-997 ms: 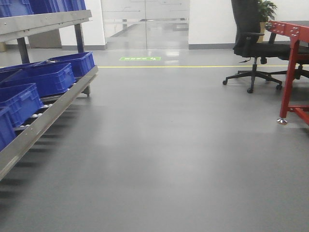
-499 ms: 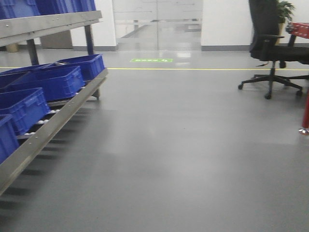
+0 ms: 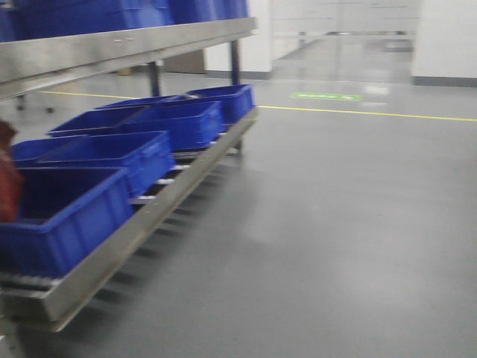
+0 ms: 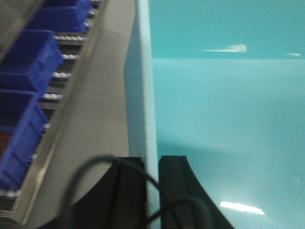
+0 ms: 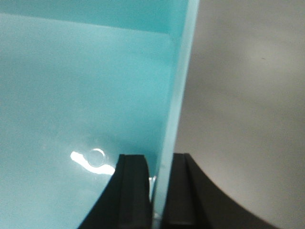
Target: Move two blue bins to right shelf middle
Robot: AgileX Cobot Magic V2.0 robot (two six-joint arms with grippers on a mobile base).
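Observation:
A light teal-blue bin (image 4: 224, 105) fills both wrist views, and I hold it by two opposite walls. My left gripper (image 4: 151, 163) is shut on the bin's left wall, one black finger (image 4: 128, 191) outside and one inside. My right gripper (image 5: 159, 160) is shut on the right wall of the same bin (image 5: 71, 86), which passes between its fingers. Neither gripper shows in the front view. There, several dark blue bins (image 3: 112, 156) stand in a row on the low roller level of a steel shelf (image 3: 149, 216) at the left.
An upper shelf level (image 3: 112, 48) carries more blue bins. A red object (image 3: 6, 179) sits in the nearest bin (image 3: 67, 212). Grey floor (image 3: 335, 224) stretches right, with a yellow line (image 3: 373, 113) and glass doors behind. The shelf's bins (image 4: 28, 52) lie left of the held bin.
The front view has swung left: the office chair and red frame have left the picture, and the shelf with its dark blue bins now stands nearer and fills the left half.

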